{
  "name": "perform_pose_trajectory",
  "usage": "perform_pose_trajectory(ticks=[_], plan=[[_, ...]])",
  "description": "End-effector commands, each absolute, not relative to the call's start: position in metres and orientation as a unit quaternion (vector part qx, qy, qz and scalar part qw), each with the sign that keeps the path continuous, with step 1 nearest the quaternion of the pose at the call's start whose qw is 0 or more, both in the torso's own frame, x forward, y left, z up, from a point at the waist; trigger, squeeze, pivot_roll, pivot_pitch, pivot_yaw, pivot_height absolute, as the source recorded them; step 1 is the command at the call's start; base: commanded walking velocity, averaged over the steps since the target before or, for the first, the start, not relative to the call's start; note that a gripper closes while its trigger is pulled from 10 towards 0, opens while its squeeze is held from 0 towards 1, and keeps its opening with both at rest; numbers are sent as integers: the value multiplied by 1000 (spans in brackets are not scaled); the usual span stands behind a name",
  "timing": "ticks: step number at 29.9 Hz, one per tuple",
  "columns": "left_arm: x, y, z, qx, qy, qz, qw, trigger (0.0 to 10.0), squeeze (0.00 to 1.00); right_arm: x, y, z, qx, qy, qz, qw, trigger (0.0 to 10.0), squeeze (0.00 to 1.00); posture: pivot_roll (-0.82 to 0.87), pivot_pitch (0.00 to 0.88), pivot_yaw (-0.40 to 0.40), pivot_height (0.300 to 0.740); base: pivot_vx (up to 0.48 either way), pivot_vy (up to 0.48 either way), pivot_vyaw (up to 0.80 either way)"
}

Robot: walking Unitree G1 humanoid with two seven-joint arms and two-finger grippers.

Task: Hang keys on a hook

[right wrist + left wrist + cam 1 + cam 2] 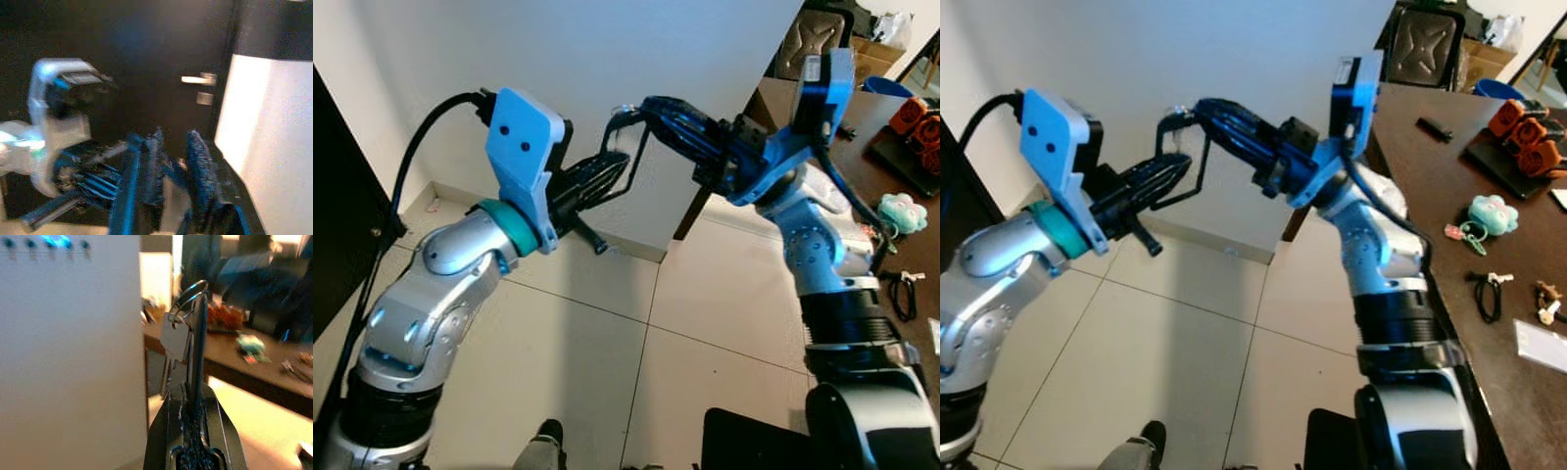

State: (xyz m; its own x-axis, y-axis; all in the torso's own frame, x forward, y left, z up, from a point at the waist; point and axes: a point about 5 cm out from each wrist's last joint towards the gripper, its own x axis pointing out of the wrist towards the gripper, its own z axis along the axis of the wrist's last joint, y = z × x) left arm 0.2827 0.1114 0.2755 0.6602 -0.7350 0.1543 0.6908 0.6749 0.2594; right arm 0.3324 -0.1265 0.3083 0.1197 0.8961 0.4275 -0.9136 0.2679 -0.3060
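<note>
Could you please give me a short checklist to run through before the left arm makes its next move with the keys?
1. Keys held: ok. The left gripper is shut on the keys, with the key ring up near the right gripper's fingertips.
2. Keys on a hook: not ok. They hang in the air from the gripper, beside the white wall.
3. Hook located: cannot tell. Small dark pegs sit high on the wall, too blurred to confirm.
4. Right gripper out of the way: not ok. It is open and its fingertips nearly meet the left gripper's.
5. Free path along the wall: cannot tell.
</note>
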Motion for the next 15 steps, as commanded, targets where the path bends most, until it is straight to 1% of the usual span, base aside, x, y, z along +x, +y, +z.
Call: perform_pose_trajectory(ticks=[1, 3, 5, 6, 7, 10, 11, 13, 15], plan=[[276, 113, 273, 90, -109, -424, 895, 10000, 0, 325, -136, 320, 16, -285, 632, 720, 10000, 1000, 108, 98, -80, 740, 0, 0, 0], [276, 113, 273, 90, -109, -424, 895, 10000, 0, 325, -136, 320, 16, -285, 632, 720, 10000, 1000, 108, 98, -80, 740, 0, 0, 0], [267, 122, 277, 87, -98, -467, 875, 10000, 0, 316, -149, 318, 21, -270, 672, 690, 10000, 1000, 112, 97, -77, 740, 0, 0, 0], [264, 124, 278, 85, -95, -480, 868, 10000, 0, 313, -152, 316, 22, -264, 684, 680, 10000, 1000, 113, 98, -74, 740, 0, 0, 0], [264, 124, 278, 85, -95, -480, 868, 10000, 0, 313, -152, 316, 22, -264, 684, 680, 10000, 1000, 113, 98, -74, 740, 0, 0, 0], [259, 127, 281, 82, -92, -512, 850, 10000, 0, 304, -158, 306, 32, -236, 720, 652, 10000, 1000, 112, 99, -65, 740, 0, 0, 0], [259, 127, 281, 82, -92, -512, 850, 10000, 0, 304, -158, 306, 32, -236, 720, 652, 10000, 1000, 112, 99, -65, 740, 0, 0, 0], [256, 129, 286, 83, -95, -531, 838, 10000, 0, 299, -162, 300, 41, -216, 738, 638, 10000, 1000, 109, 101, -60, 740, 0, 0, 0], [255, 129, 288, 83, -97, -536, 835, 10000, 0, 298, -164, 299, 45, -211, 742, 635, 10000, 1000, 109, 101, -58, 740, 0, 0, 0]])
